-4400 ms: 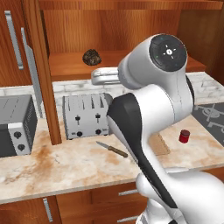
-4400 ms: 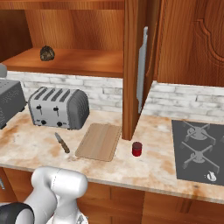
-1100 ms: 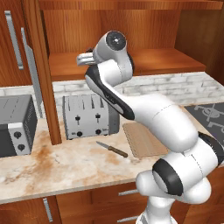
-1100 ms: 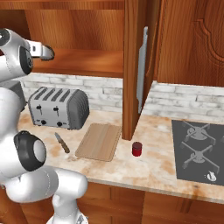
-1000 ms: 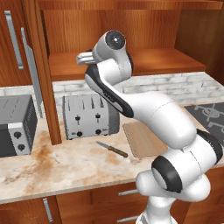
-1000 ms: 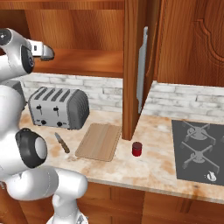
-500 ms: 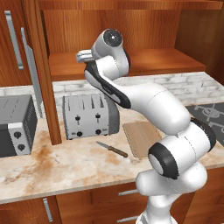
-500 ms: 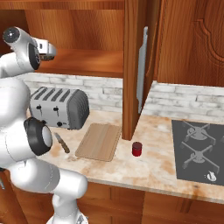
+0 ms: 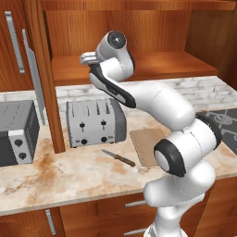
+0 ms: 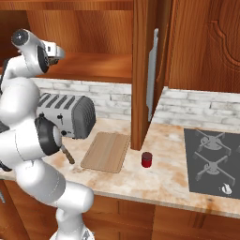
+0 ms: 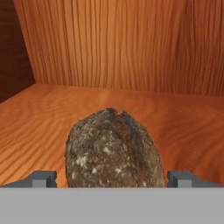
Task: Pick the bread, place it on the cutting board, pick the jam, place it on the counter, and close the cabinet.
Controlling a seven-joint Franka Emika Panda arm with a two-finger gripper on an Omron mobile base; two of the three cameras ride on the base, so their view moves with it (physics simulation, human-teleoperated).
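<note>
Cabinet [image 9: 139,32]: reddish-brown wall unit, open, with one wooden shelf inside; a door [image 10: 143,70] with a long silver bar handle stands swung out edge-on above the worktop.

Worktop [image 9: 60,176]: beige-and-rust marbled stone with a pale edge, wooden drawers below, grey brick backsplash behind.

Robot arm [image 9: 157,106]: white with dark joints, rising from the base and reaching up and back into the cabinet at shelf level.

Hob [image 10: 213,161]: dark, set into the worktop at the far right of the right base view.

Toaster oven [image 9: 16,132]: grey box at the left end of the worktop.

Toaster [image 9: 95,122]: silver, four-slot, standing against the backsplash below the shelf.

Cutting board [image 10: 106,151]: light-tan wooden rectangle, lying flat and bare on the worktop between the toaster and the jam.

Fingers [image 11: 43,178]: spread wide, one tip at either side of the bread; contact with the loaf cannot be told.

Bread [image 11: 114,151]: dark, rough, lumpy loaf resting on the cabinet shelf, between the two finger tips, wood-grain back wall behind it.

Knife [image 9: 119,158]: small, brown handle, lying on the worktop in front of the toaster.

Jam [image 10: 146,159]: small red jar upright on the worktop, just right of the cutting board, near the foot of the open door.
</note>
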